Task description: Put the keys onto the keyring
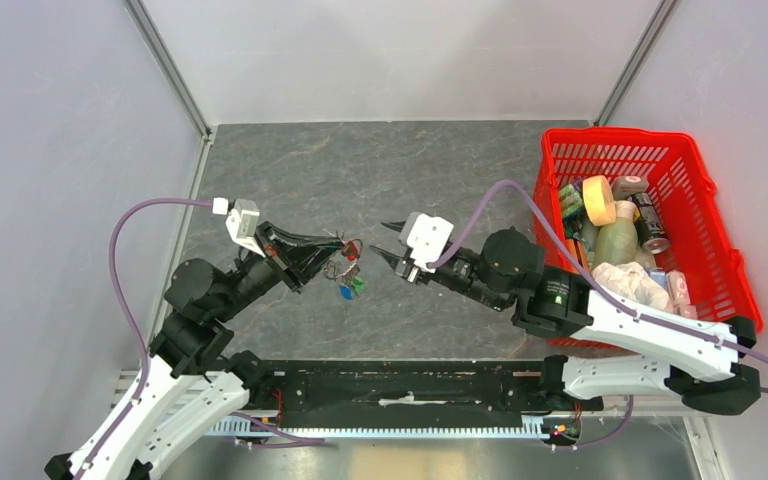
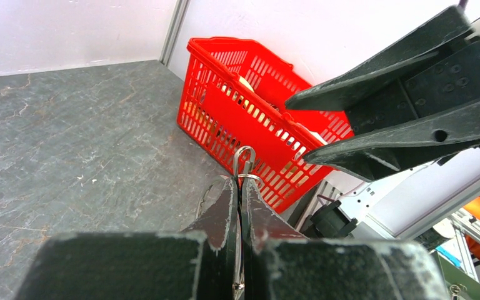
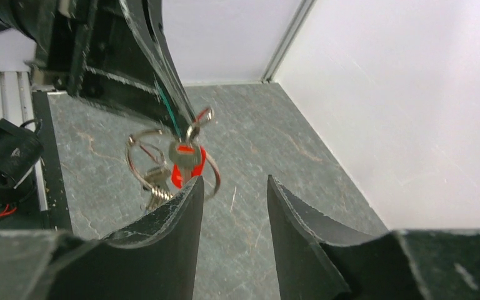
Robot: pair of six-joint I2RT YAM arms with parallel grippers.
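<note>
My left gripper point(image 1: 332, 250) is shut on the keyring point(image 1: 339, 268) and holds it above the table. A red-headed key point(image 1: 352, 246) hangs at its tips; green point(image 1: 358, 284) and blue point(image 1: 345, 293) keys dangle below. In the left wrist view the jaws point(image 2: 240, 182) pinch the wire, and a small metal loop point(image 2: 245, 159) sticks out past them. My right gripper point(image 1: 384, 241) is open and empty, just right of the keys. In the right wrist view its fingers point(image 3: 234, 184) face the ring point(image 3: 139, 164) and the red key point(image 3: 187, 164), which sit just beyond its left finger.
A red basket point(image 1: 702, 200) full of bottles, tape and packets stands at the right of the grey table point(image 1: 360, 170); it also shows in the left wrist view point(image 2: 225, 106). White walls close the left, back and right.
</note>
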